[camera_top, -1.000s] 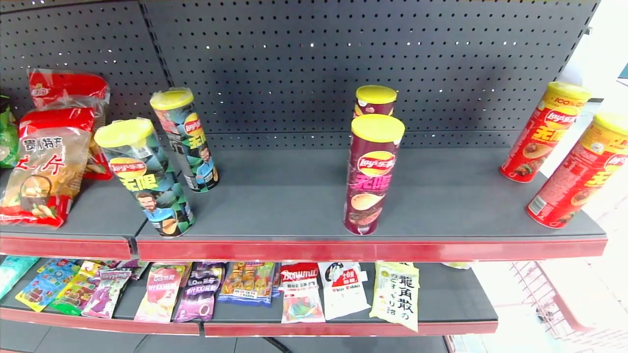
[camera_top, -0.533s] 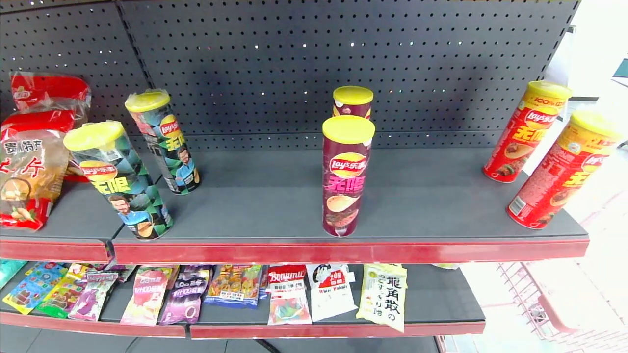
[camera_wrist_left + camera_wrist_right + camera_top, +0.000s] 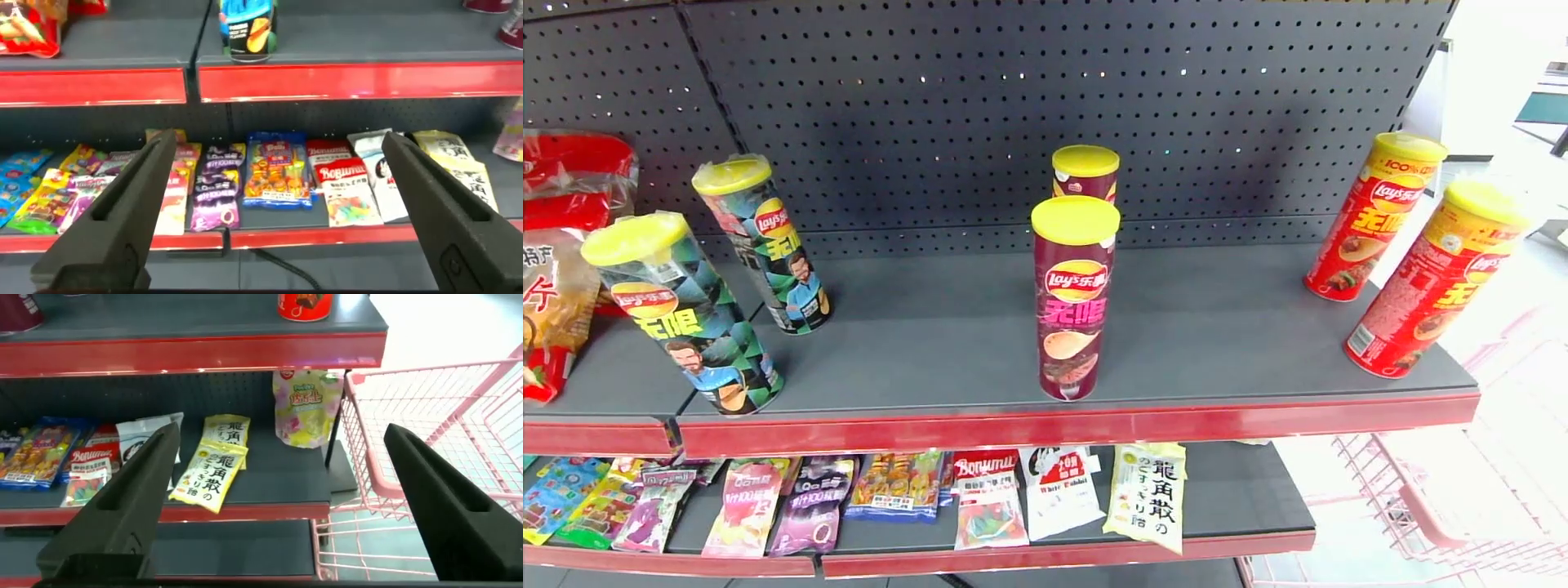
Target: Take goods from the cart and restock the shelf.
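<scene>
Fingers spread wide on the right gripper (image 3: 279, 431), nothing between them, and it's the same on the left gripper (image 3: 278, 137), gaping and empty, facing the candy pouches (image 3: 278, 175). Out from there, the pink cart (image 3: 433, 416) stands just past the end of the shelf (image 3: 1078, 425), down in the lower right corner of the head view, below the red cans (image 3: 1437, 278). So the goods lie off to the robot's right, and the right arm looks the nearer one for the reach; what's inside the cart I can't make out.
</scene>
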Tool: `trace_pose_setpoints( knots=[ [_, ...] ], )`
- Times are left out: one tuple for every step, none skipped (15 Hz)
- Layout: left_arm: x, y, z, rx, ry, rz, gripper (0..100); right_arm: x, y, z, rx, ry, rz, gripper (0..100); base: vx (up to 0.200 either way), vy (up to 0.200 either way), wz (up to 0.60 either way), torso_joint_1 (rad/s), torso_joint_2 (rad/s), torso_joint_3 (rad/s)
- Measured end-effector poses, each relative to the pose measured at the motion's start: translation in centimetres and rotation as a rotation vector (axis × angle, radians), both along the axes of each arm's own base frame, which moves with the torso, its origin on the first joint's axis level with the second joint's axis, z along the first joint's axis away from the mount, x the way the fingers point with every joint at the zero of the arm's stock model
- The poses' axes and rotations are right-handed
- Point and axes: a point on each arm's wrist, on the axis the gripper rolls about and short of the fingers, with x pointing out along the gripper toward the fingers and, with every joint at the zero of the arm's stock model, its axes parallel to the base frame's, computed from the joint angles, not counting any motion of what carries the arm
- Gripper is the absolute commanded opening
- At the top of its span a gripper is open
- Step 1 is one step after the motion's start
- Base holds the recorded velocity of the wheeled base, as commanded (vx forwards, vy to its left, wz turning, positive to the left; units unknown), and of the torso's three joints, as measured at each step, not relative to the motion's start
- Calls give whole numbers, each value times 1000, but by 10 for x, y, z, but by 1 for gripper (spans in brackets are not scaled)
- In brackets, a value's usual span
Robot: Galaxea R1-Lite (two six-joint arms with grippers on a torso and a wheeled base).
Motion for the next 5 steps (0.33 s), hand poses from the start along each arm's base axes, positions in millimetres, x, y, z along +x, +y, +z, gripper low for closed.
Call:
trace_pose_setpoints(
  knots=[
    [0, 0, 0, 0, 0, -1, 100, 0, 0, 0, 0, 0, -1, 100, 0, 0, 0, 0, 0, 0],
    [0, 0, 0, 0, 0, 0, 100, 0, 0, 0, 0, 0, 0, 100, 0, 0, 0, 0, 0, 0],
    [0, 0, 0, 0, 0, 1, 100, 0, 0, 0, -1, 0, 0, 100, 0, 0, 0, 0, 0, 0],
    [0, 0, 0, 0, 1, 0, 100, 0, 0, 0, -2, 0, -1, 100, 0, 0, 0, 0, 0, 0],
    [0, 0, 0, 0, 1, 0, 100, 0, 0, 0, -3, 0, -1, 100, 0, 0, 0, 0, 0, 0]
  ],
)
